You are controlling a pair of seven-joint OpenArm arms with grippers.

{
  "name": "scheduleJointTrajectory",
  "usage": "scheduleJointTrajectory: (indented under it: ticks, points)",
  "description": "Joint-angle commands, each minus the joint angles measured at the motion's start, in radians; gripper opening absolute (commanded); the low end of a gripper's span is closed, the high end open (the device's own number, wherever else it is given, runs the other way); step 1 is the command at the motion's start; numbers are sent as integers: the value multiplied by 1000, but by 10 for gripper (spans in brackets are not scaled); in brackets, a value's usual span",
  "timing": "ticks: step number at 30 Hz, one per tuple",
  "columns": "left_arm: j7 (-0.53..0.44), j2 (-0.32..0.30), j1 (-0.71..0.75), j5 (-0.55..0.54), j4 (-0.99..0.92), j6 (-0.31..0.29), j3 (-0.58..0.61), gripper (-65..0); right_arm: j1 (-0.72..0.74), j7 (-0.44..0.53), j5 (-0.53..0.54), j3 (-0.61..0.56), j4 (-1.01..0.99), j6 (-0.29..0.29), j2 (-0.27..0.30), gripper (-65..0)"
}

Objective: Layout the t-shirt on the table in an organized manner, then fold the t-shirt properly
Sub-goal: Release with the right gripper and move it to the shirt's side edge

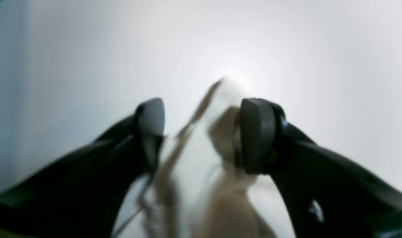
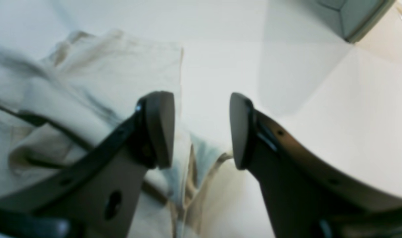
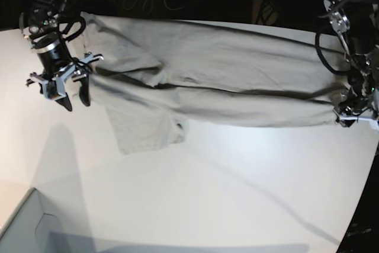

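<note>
Base view: pale grey box corner [image 3: 23,223] at near left on the white table [image 3: 225,194]. Farther back, the t-shirt [image 3: 207,81] lies stretched left to right across the far half, one sleeve [image 3: 145,125] hanging toward the near side. Right gripper [image 3: 71,90] at far left, jaws spread, empty, just beside the shirt's left end. Left gripper [image 3: 355,114] at far right on the shirt's edge; left wrist view shows fabric [image 1: 201,158] between its spread fingers [image 1: 257,135]; clamped or not, cannot tell.

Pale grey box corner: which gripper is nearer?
Right. The right gripper hangs open well behind the box corner, near the t-shirt; the left gripper is at the table's opposite side.
</note>
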Motion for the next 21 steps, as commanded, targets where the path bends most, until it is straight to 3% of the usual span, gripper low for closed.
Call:
scheduleJointTrajectory:
  ticks: [1, 16, 21]
  points:
    - [-12, -18, -24, 10, 5, -10, 2, -297, 12, 15, 14, 3, 21, 18, 6, -373]
    - [-4, -38, -45, 16, 3, -10, -1, -295, 64, -16, 16, -20, 136, 18, 3, -372]
    - [-2, -44, -47, 16, 52, -10, 2, -295, 95, -72, 16, -23, 136, 18, 2, -372]
